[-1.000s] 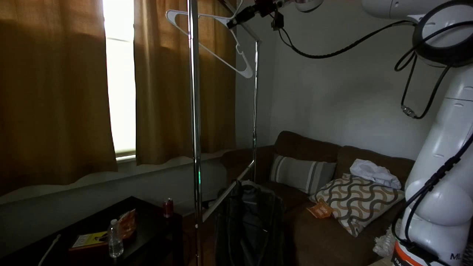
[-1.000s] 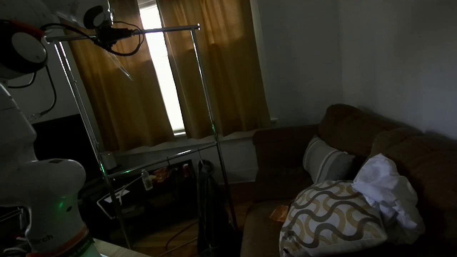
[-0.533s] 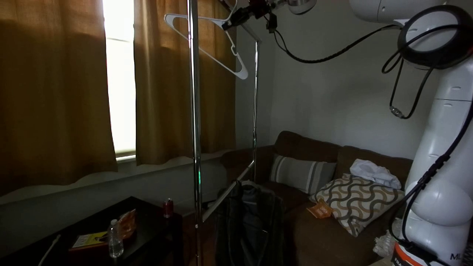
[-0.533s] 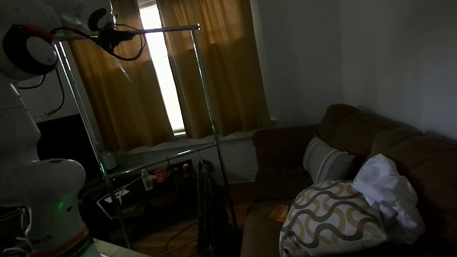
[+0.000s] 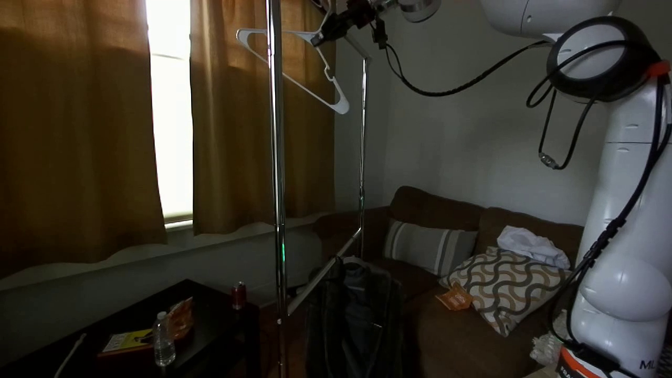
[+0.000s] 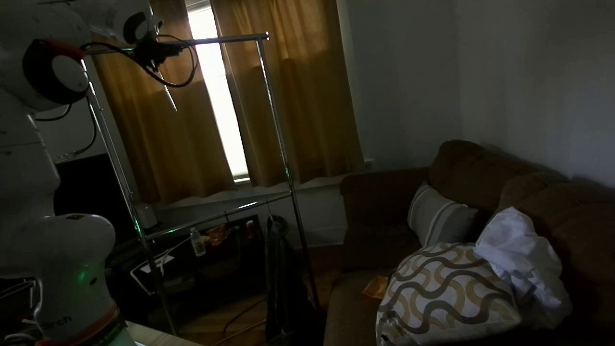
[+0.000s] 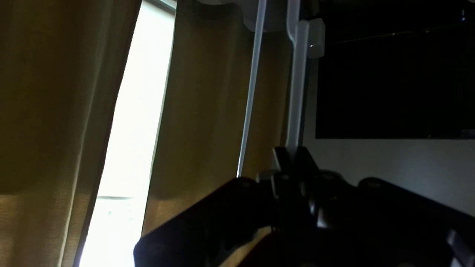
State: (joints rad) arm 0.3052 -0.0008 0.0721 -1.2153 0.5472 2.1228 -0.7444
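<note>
My gripper [image 5: 318, 40] is shut on a white plastic hanger [image 5: 341, 105] near the base of its hook, high in an exterior view. In the wrist view the gripper's fingertips [image 7: 281, 157] close on the hanger [image 7: 298, 85], which runs upward from them. The hanger shows nearly edge-on in an exterior view [image 6: 170, 98]. It hangs tilted, close to a chrome garment rack [image 5: 276, 157]. The rack's top bar [image 6: 230, 39] passes near the gripper. The upper end of the hook is at the frame edge; I cannot tell whether it touches the bar.
A dark garment [image 5: 362, 320] hangs from the rack's lower bar [image 6: 202, 219]. A dark table [image 5: 210, 315] holds a bottle [image 5: 164, 344], a red can [image 5: 239, 295] and an orange bag [image 5: 181, 317]. A brown couch [image 5: 446, 341] carries pillows. Curtains [image 5: 79, 131] hang behind.
The arm and gripper have moved with the held hanger, slightly left and down in an exterior view, and slightly rightward where the rack is seen broadside. The rack has not moved.
</note>
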